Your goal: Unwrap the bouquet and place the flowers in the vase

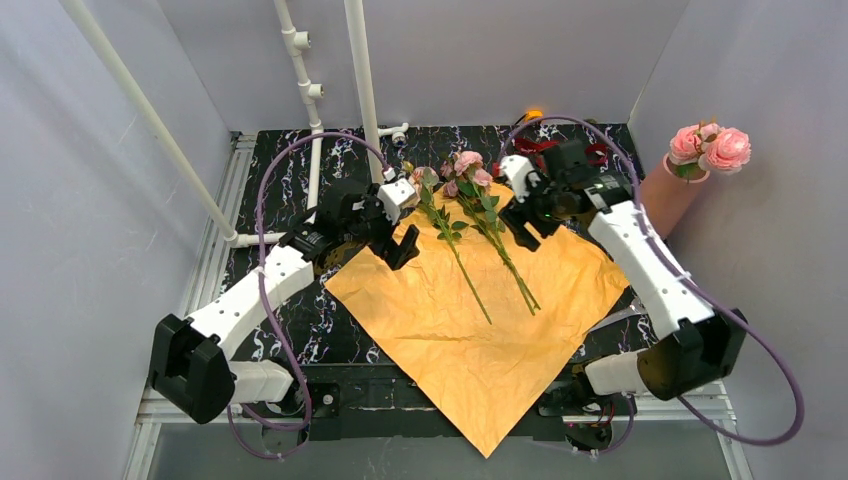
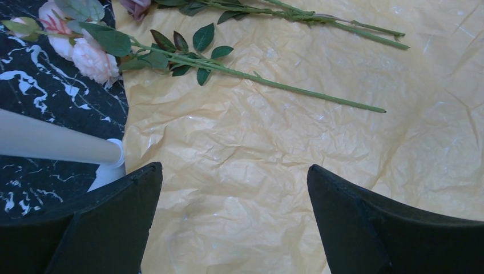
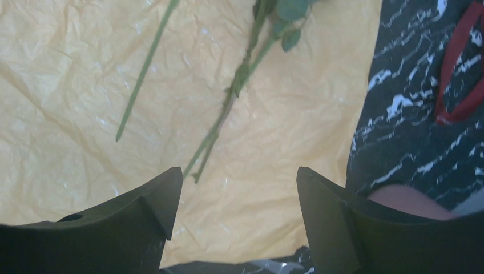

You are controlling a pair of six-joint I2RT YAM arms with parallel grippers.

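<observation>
Wrapping paper [image 1: 480, 340], orange and crinkled, lay spread flat across the middle of the black marbled worktop [image 1: 300, 330], one corner hanging over the near edge. On its far half lay the flowers not yet in the vase: a single long-stemmed rose [image 1: 455, 255] and, just to its right, a small cluster of stems [image 1: 505, 255], all with their pink heads toward the far edge. The vase [image 1: 668, 195] stood tilted by the right edge near the far right corner, with several pink roses [image 1: 712, 148] in its mouth. A dark red ribbon [image 1: 530, 148] lay close to the far edge. The left arm [image 1: 255, 290] held its jaws wide open and empty above the paper's left side, just left of the single rose. The right arm [image 1: 640, 255] held its jaws open too, gripping nothing, above the paper just right of the cluster.
</observation>
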